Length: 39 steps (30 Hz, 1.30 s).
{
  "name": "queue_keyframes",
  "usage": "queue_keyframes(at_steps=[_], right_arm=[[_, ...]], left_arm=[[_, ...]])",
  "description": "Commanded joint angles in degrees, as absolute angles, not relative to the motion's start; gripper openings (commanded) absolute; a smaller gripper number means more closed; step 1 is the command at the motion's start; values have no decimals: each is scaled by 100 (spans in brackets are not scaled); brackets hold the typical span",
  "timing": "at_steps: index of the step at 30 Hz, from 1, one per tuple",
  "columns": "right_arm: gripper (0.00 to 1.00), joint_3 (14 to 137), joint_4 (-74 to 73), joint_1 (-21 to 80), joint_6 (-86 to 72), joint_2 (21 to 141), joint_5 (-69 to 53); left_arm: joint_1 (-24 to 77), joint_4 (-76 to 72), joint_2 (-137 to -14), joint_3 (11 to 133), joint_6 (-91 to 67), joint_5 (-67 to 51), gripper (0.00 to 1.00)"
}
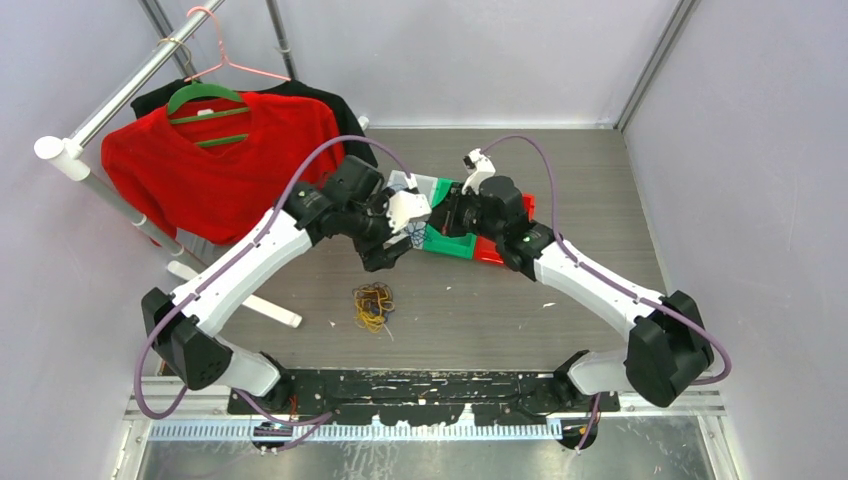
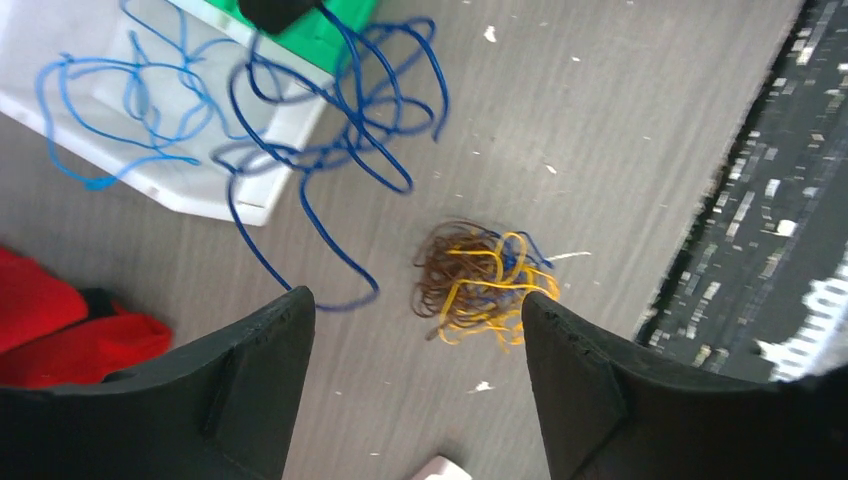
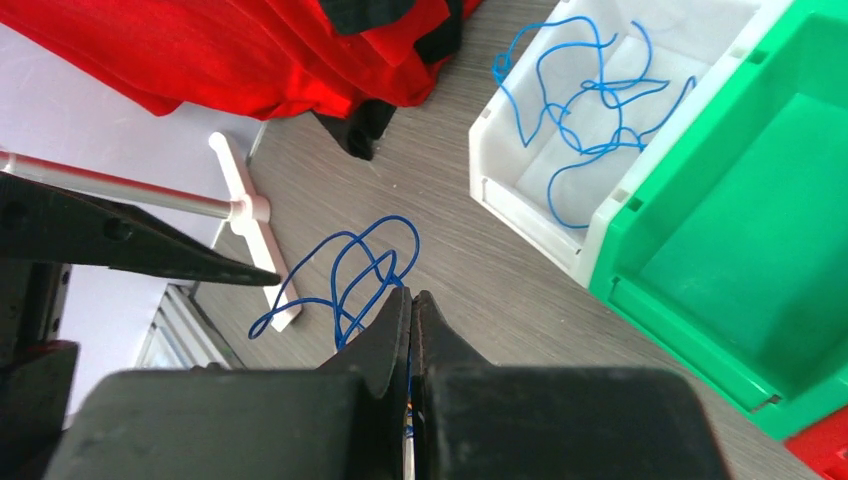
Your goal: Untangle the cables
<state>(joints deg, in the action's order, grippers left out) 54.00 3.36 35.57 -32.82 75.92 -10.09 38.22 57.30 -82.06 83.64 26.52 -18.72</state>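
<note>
A grey wood-grain table [image 1: 470, 320] stands between pale lilac walls [image 1: 745, 150], and a red sweater [image 1: 210, 165] hangs on a clothes rack [image 1: 105, 100] at the left rear. A white bin [image 3: 515, 190] and a green bin [image 3: 740, 240] sit side by side mid-table. Bare tabletop runs from them to the near edge, and a brown-and-yellow cable clump [image 2: 480, 280] lies partway along it.

The left gripper [image 2: 415, 300] hangs near that clump, fingers spread wide and holding nothing. The right gripper [image 3: 410, 300] is pressed together on looping blue cables [image 3: 350, 265] that dangle beside the white bin. More blue strands [image 3: 590, 110] lie inside it.
</note>
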Motion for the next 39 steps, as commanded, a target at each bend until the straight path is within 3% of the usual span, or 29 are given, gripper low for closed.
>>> queue_keyframes(at_steps=[1, 6, 10, 13, 20, 25, 26, 27, 32, 39], right_arm=[[1, 5695, 694, 3608, -3634, 7626, -1387], [1, 5626, 721, 3599, -3694, 7664, -1525], [1, 5541, 821, 3603, -3773, 7639, -1560], [1, 5446, 926, 3603, -3869, 7613, -1573], [7, 5150, 830, 3538, -3820, 7483, -1478], [8, 4682, 554, 3469, -3502, 7206, -782], [12, 4588, 505, 3441, -3454, 7149, -676], [22, 4508, 449, 3437, -3408, 7107, -591], [36, 4304, 297, 3426, -3143, 6902, -434], [36, 4376, -1, 3433, -2684, 6570, -207]], left_arm=[[3966, 4830, -8284, 8430, 2770, -748, 70], [3959, 4374, -8264, 8280, 2957, -454, 45], [3959, 4550, -8306, 8280, 3062, -549, 16], [3957, 4632, -8270, 8248, 3195, -561, 2], [3891, 4995, -8170, 8709, 3376, -465, 0], [3859, 5393, -7907, 8965, 3673, -474, 0], [3855, 5432, -7853, 8984, 3731, -433, 0], [3854, 5454, -7805, 8989, 3780, -389, 0], [3854, 5586, -7691, 9096, 3884, -285, 0], [3854, 5785, -7807, 9513, 3771, -237, 0]])
